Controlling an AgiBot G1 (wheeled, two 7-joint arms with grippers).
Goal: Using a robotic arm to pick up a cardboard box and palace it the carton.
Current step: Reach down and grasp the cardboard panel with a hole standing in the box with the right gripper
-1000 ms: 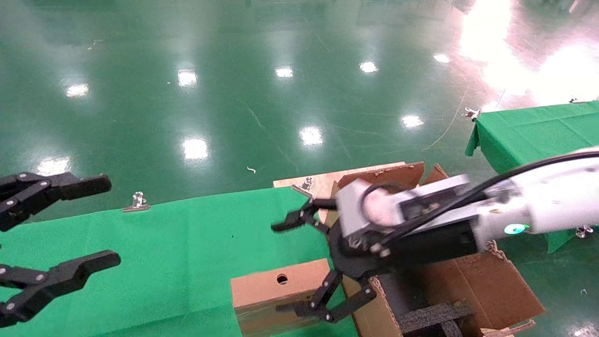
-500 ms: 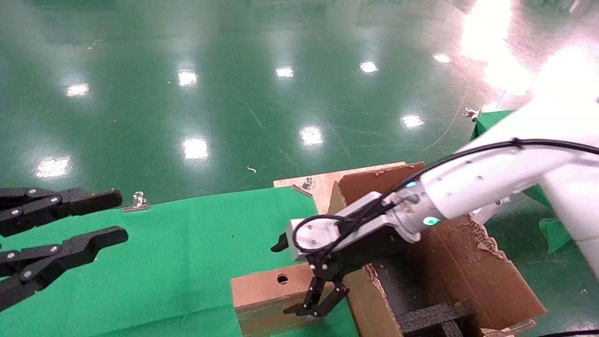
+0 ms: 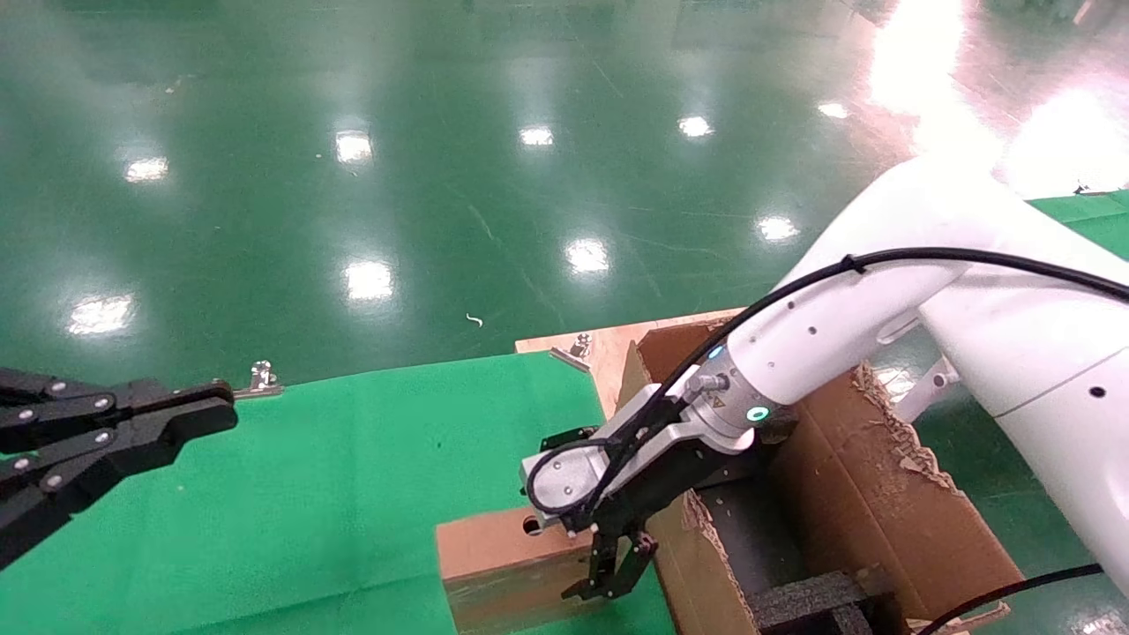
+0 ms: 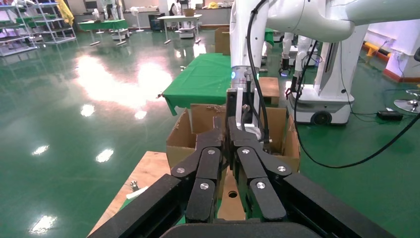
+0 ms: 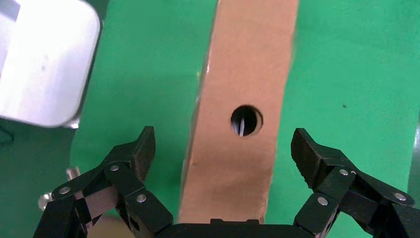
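Head view shows my right arm [image 3: 829, 331] reaching down from the right, over the near-left wall of the carton [image 3: 882, 494], so that my right gripper [image 3: 609, 564] hangs above the box [image 3: 503, 551]. The box lies on the green cloth [image 3: 335, 476] just left of the carton, touching or nearly touching its wall; I cannot tell which. Its face with the round hole [image 3: 530, 526] points up.

From my right wrist, the box [image 5: 245, 109] runs lengthwise away from the camera, with the hole [image 5: 246, 120] near the middle of its top face. My right gripper [image 5: 223, 153] is spread wide, 1 fingertip [image 5: 142, 148] on each long side of the box, both clear of the cardboard and not yet closed on it.

My left gripper [image 3: 207, 413] is parked over the cloth's left end, well apart from the box, its fingers pressed together; the left wrist view shows them [image 4: 225, 148] meeting, with the carton [image 4: 181, 141] and the right arm [image 4: 245, 44] beyond.

Inside the carton lie black foam inserts [image 3: 811, 595].
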